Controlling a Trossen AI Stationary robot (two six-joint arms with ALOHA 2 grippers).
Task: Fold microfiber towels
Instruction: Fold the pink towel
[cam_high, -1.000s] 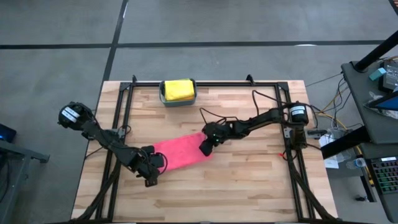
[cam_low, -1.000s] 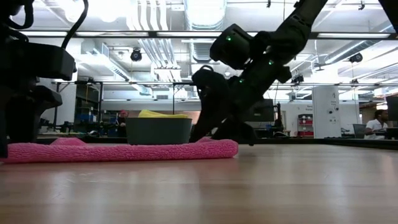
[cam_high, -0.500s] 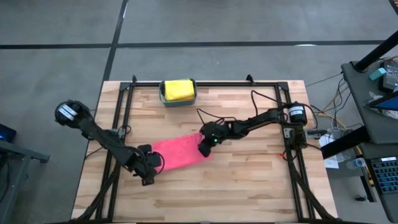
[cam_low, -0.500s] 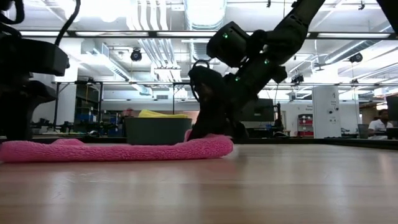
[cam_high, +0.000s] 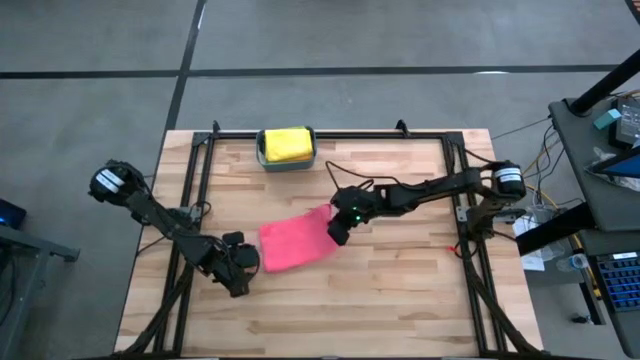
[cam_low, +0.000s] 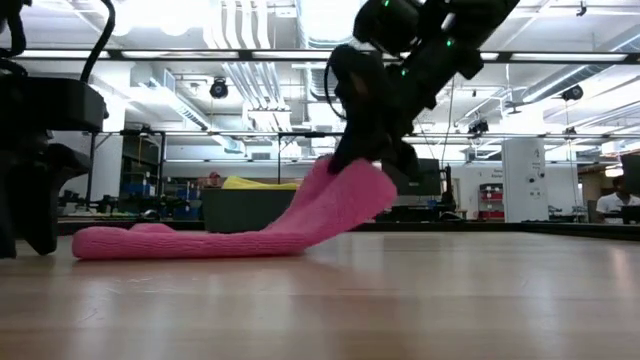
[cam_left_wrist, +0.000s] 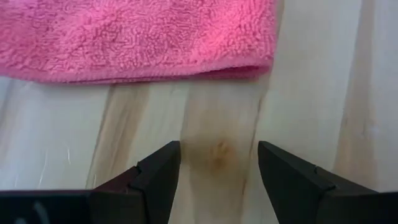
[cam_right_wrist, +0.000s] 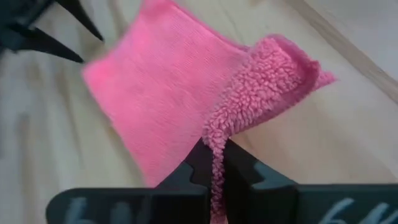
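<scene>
Lifted now, the right end of the pink towel rises off the bench, where a second ago it lay flat and stretched long between the two arms. Its outline in the high view is shorter and squarer than before, and the left end still rests on the wood.

At the left of the high view, the left gripper sits low at the bench near the towel's left edge, its fingers spread and holding nothing; it has shifted only slightly. Its wrist view shows the two dark fingers apart over bare wood, the towel's hem just beyond them and not touched.

At the back of the bench stands the teal bin with a yellow towel inside, unchanged.

Further right, the right gripper has drawn up and back from where it pressed down on the towel. It is now pinched tight on the towel's right edge, and the low view shows that end hanging from it in a slope down to the bench. In its wrist view the fleecy edge is clamped between the fingers.

No readable writing or brand shows on any item.
</scene>
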